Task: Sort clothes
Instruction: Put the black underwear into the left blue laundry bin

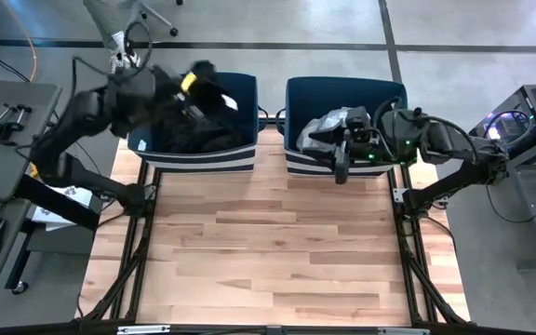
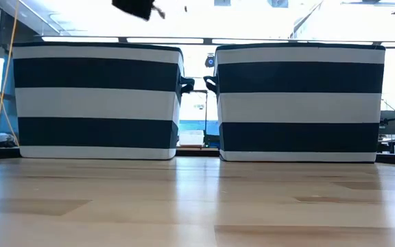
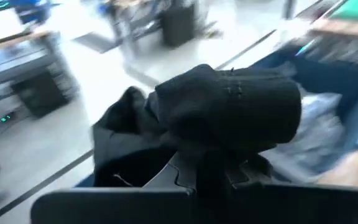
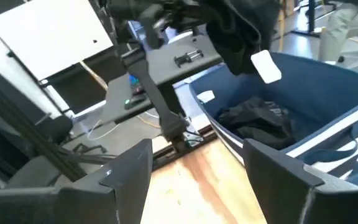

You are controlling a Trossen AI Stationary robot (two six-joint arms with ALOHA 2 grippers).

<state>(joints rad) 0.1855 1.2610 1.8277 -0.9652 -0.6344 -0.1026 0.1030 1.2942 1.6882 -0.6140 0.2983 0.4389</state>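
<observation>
Strong light comes from the windows behind the two striped bins [image 2: 197,103] in the low view, so the upper part is washed out. The left wrist view is heavily motion-blurred. The wooden tabletop [image 1: 277,242] is evenly lit, with soft shadows.

A black garment [image 3: 229,109] hangs bunched from the shut left gripper [image 1: 196,82], with more dark clothes [image 1: 198,130] piled below it; grey-white clothes [image 1: 328,126] lie beneath the right gripper [image 1: 341,172].

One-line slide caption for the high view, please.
Left tool lifts a black garment over the left bin; right tool, open, hovers at the right bin holding light clothes.
</observation>
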